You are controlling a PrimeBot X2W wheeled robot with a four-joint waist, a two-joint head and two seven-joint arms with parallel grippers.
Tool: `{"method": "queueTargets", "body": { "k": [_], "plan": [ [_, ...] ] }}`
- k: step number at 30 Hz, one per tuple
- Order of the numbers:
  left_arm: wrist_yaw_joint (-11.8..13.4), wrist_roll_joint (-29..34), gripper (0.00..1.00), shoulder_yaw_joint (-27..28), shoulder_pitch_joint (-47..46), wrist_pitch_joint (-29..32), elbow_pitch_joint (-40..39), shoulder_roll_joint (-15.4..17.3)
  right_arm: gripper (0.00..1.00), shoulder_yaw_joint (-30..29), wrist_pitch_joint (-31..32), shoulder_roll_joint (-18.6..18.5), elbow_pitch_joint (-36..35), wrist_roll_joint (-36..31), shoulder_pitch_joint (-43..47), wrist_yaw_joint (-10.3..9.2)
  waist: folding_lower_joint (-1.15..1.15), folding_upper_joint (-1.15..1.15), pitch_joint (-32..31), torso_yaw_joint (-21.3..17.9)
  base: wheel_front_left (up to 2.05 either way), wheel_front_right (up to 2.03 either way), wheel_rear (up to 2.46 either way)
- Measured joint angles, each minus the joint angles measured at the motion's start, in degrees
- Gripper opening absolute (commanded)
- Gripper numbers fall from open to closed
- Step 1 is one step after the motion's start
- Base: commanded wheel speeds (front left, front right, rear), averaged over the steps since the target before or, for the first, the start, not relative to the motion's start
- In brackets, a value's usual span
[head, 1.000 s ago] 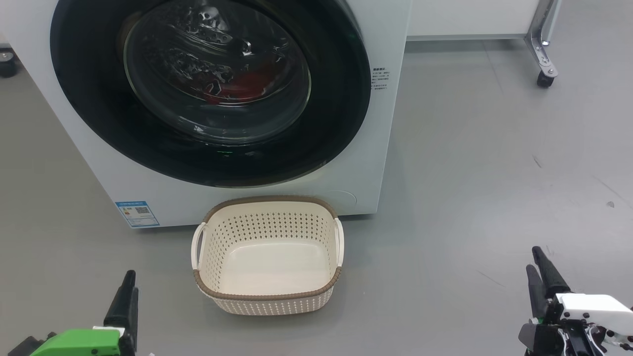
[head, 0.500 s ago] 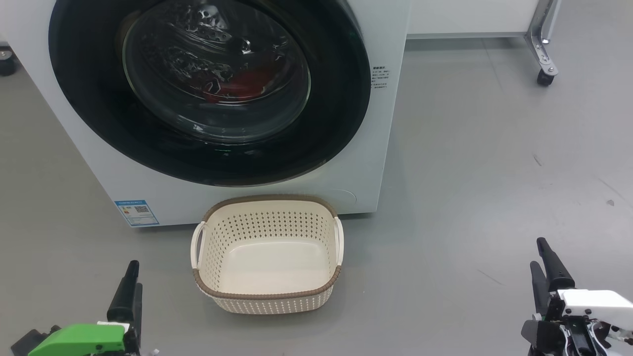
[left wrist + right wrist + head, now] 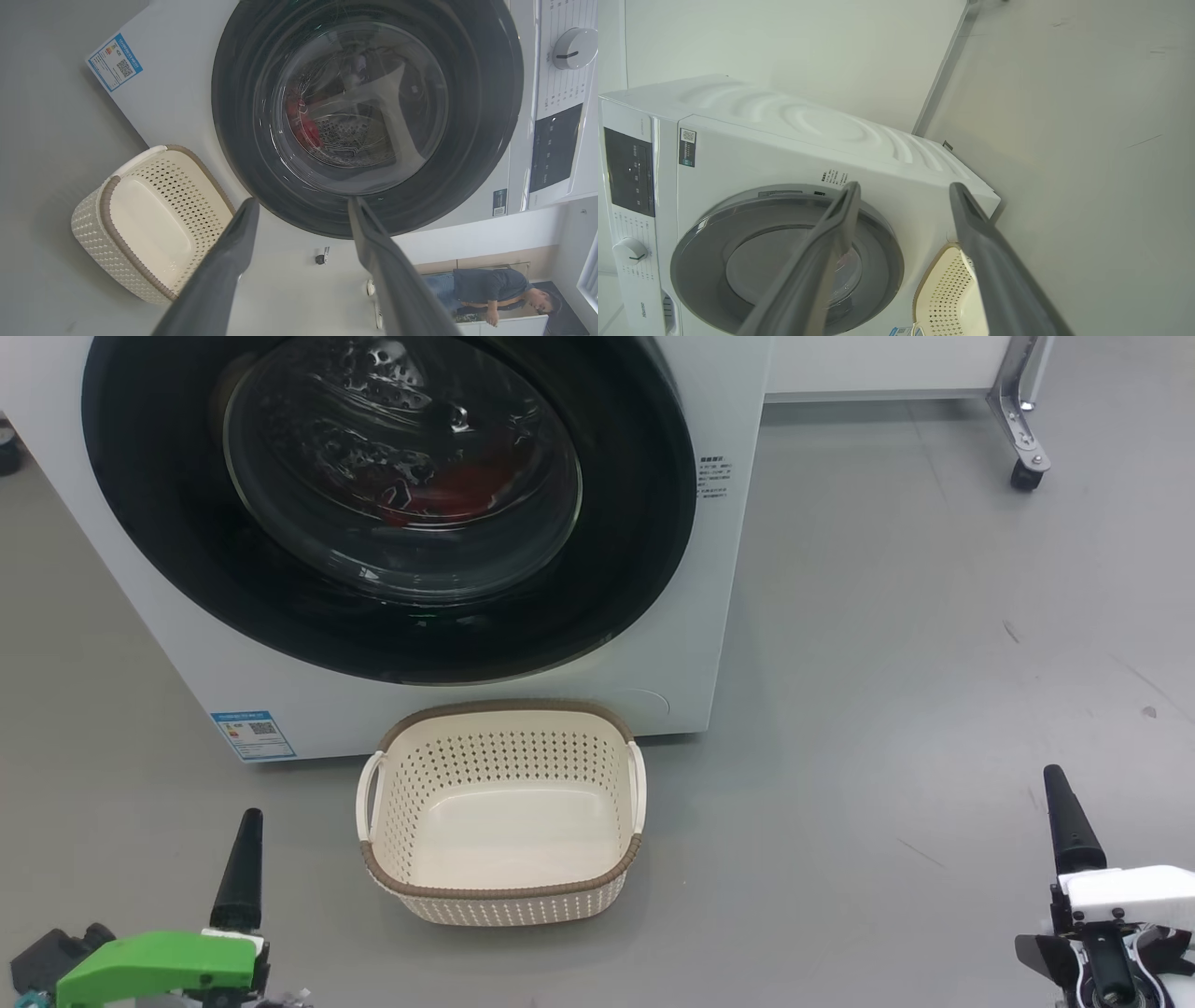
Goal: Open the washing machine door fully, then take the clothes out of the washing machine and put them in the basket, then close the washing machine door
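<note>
Door trouble is the first worry here: the washing machine door (image 3: 392,504) sits slightly ajar on the washing machine (image 3: 719,616), all gloss and curve, and I can't pick out a handle or the hinge side. Long smooth fingers on that rim could skid off, or push on the glass bowl instead of pulling.

Both arms hang low and near, well short of the machine. The left pincer (image 3: 303,201) is spread wide with nothing between its fingers, and the right pincer (image 3: 903,185) is the same, gaping and empty.

The clothes (image 3: 457,490) show as a red smear behind the glass, low in the drum. The basket (image 3: 504,709) stands empty on the floor (image 3: 887,663), just in front of the machine and right under the door's lower edge (tight spot, that).

Second worry: a swinging door may clip that brown rim and shove the light basket aside, so the jersey would drop on the floor. Third: soft fabric can snag on the way out of the drum, or trail over the rim if gripped by one corner. A half-open door would also crowd the arm reaching in.

Now the surroundings. The floor is smooth grey, lightly scuffed, with little to hold a plastic basket in place. A blue label (image 3: 252,735) marks the machine's lower left corner. Far right, a metal leg on a caster (image 3: 1022,476) stands well clear. The left wrist view catches a control dial (image 3: 574,46) and, beyond the machine, a person (image 3: 490,289) leaning at a counter, well away from the work.
</note>
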Motion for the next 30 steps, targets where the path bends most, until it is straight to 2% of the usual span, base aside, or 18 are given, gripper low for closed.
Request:
{"method": "queueTargets", "body": {
  "k": [10,22,30],
  "plan": [
    [0.59,11.58,1.0,-2.78,-0.68,-2.42,0.43,2.59,1.0,3.04,-2.1,-3.07,-0.38,-11.41,-0.31,-0.63,0.0,0.0,0.08,-0.4,0.0,0.0,0.0],
    [3.75,24.34,1.0,-5.99,-1.35,-4.45,0.7,3.91,1.0,7.35,-3.97,-5.82,-1.45,-26.46,-1.21,-3.65,0.0,0.0,0.03,-0.71,0.0,0.0,0.0],
    [5.6,31.87,1.0,-7.56,-1.98,-5.82,0.15,4.01,1.0,10.5,-5.54,-6.25,-2.35,-34.21,-1.69,-5.19,0.0,0.0,0.14,-0.8,0.0,0.0,0.0]
  ]
}}
